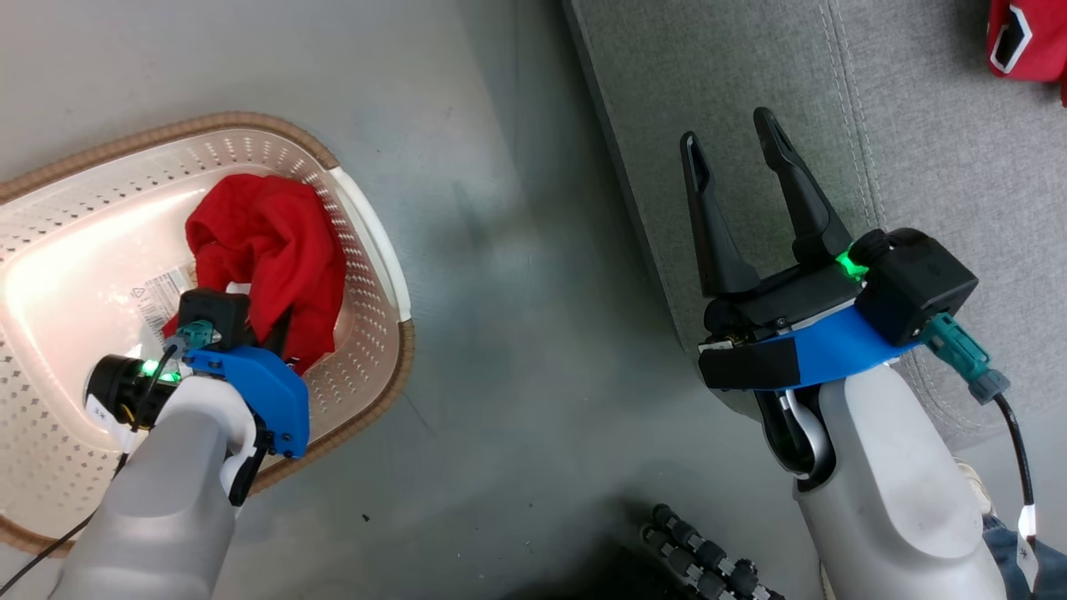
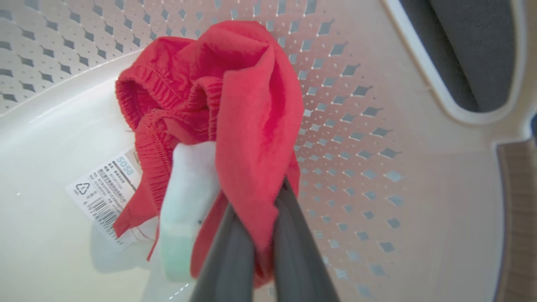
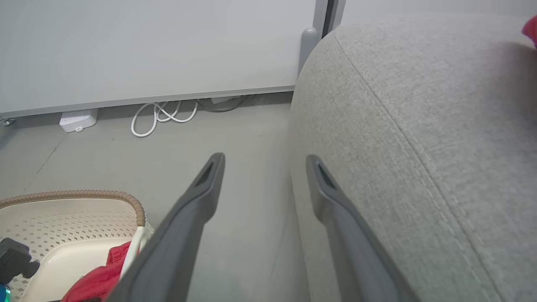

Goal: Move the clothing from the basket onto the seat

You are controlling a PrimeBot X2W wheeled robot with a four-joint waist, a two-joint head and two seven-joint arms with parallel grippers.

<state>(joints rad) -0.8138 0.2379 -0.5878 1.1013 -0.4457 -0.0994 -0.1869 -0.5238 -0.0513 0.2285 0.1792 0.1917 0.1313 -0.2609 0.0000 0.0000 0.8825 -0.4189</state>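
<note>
A smooth grey floor [image 1: 517, 292] is seen, on which a white perforated basket [image 1: 250, 150] with a brown rim is stood to the left and a grey sofa [image 1: 917, 125] to the right, with a strip of floor between them. By the wall, a looped white cable [image 3: 161, 117] and a small white box [image 3: 77, 121] are laid on the floor. A red garment [image 1: 267, 242] is bunched inside the basket, and a second red piece [image 1: 1029, 37] is laid on the sofa cushion
</note>
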